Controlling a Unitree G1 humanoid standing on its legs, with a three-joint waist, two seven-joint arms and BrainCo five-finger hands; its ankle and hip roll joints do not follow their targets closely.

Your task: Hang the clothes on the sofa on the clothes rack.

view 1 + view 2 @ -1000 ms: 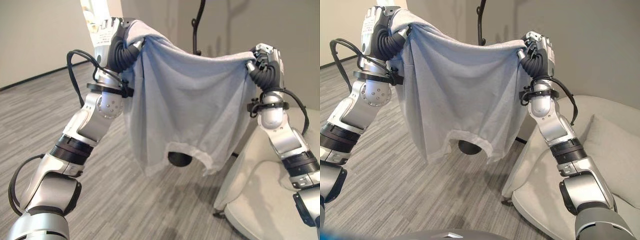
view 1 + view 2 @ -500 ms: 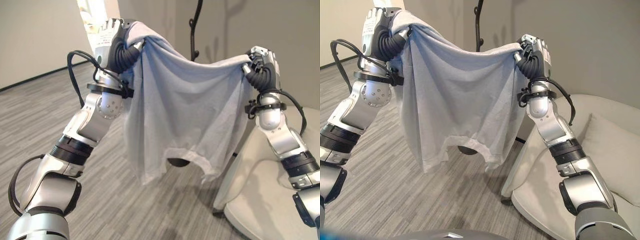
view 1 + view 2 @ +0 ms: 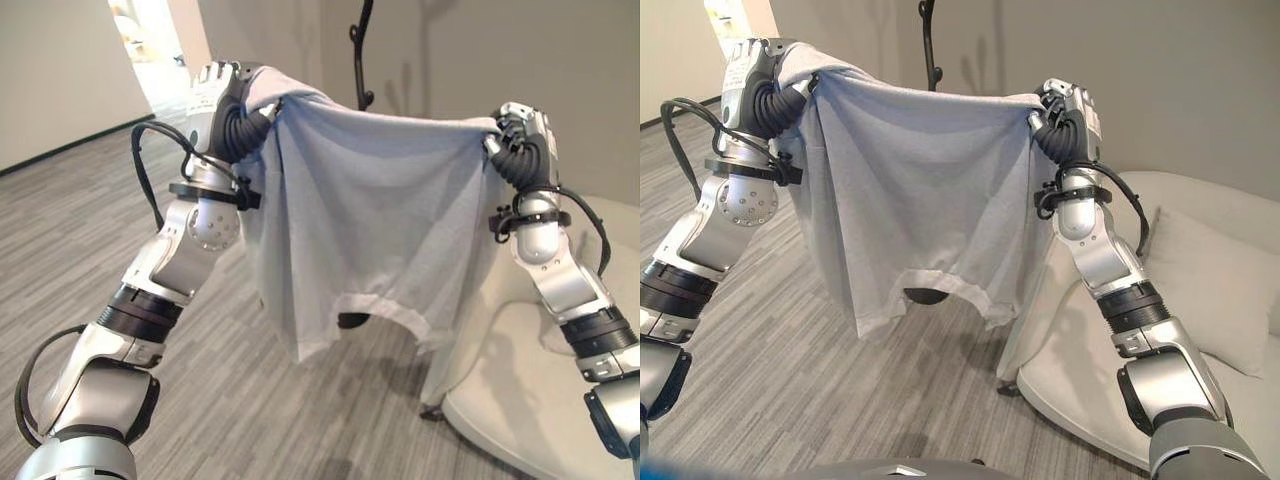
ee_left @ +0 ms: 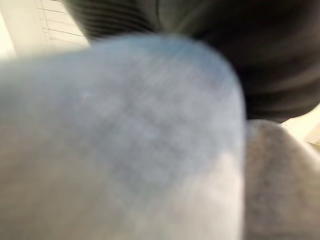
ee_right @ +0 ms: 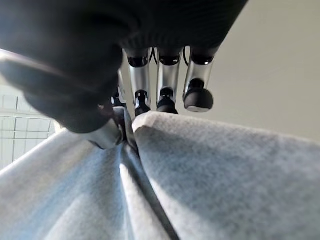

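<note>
Both arms are up high with the grey shirt stretched between them. The right hand pinches 1 corner; the left hand is under cloth, can't tell its grip. Rack behind, sofa alongside.

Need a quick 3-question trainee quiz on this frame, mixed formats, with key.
1. True or false: the grey shirt is spread between the left hand and the right hand.
2. Where is the dark clothes rack? A) behind the shirt B) on the sofa C) in the right hand
3. Fill in: the white sofa is on the robot's ____ side.

Key: 1 true; 2 A; 3 right
</note>
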